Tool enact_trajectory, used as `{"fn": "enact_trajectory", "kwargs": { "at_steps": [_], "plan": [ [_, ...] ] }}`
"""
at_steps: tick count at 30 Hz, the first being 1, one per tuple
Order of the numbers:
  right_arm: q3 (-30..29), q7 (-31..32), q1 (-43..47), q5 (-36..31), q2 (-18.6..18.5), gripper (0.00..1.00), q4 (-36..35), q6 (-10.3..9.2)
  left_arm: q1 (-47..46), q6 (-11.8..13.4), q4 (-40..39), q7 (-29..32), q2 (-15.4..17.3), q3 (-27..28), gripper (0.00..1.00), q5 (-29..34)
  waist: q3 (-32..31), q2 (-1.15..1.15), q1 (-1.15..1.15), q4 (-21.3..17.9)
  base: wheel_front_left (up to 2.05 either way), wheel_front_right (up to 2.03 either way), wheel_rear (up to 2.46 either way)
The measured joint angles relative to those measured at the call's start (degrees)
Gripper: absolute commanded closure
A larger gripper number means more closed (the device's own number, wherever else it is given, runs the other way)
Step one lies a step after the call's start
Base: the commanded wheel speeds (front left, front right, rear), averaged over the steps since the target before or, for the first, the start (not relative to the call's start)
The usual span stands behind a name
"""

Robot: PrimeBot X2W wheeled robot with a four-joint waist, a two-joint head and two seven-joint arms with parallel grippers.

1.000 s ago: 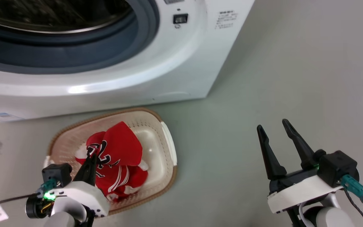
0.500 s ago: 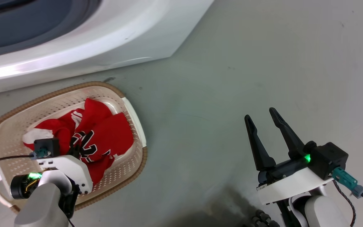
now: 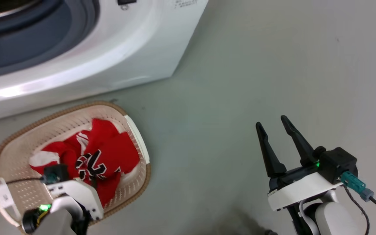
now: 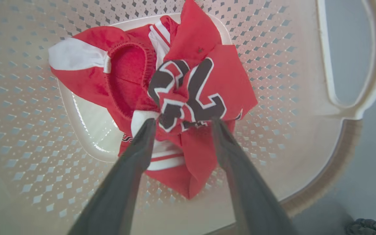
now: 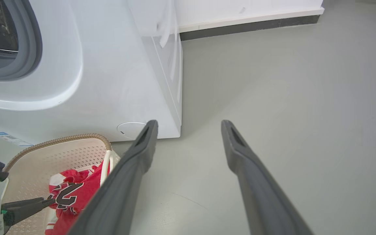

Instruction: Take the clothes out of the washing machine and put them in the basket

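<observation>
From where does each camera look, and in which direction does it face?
Left wrist: above the basket, looking down at the clothes between left gripper fingers.
Right wrist: low, facing washing machine and floor along right gripper fingers.
Head: high, looking down at all of these.
Shared: basket and clothes appear in every view.

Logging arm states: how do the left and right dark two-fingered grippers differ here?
The left gripper reaches into the cream perforated plastic basket, tips at the bright red jersey clothes; the right gripper hangs over bare grey floor. In the head view the left's fingers sit mostly behind its white wrist; the right's show whole. Both stand open.
</observation>
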Motion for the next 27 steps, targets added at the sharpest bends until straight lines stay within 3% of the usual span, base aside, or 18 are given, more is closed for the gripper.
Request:
{"fn": "enact_trajectory", "kwargs": {
  "at_steps": [11, 19, 27],
  "plan": [
    [-4.80, 4.27, 4.09, -3.33, 0.03, 0.00, -1.29, 0.00, 5.22, -1.20, -1.63, -5.93, -4.32, 0.44, 0.00, -0.47, -13.88, 0.00, -0.01, 4.80, 0.00, 0.00, 0.00],
    [-8.15, 7.36, 7.92, -5.10, 0.03, 0.00, -4.28, 0.00, 11.38, 1.43, -24.14, -6.10, -4.14, 6.88, 0.00, 5.10, -20.40, 0.00, -0.02, 11.33, 0.00, 0.00, 0.00],
    [-9.81, 9.65, 10.36, -6.70, 0.01, 0.00, -7.36, 0.00, 17.99, 2.02, -46.35, -6.11, -5.72, 12.73, 0.00, 13.44, -25.47, 0.00, -0.02, 15.67, 0.00, 0.00, 0.00]
  ]
}}
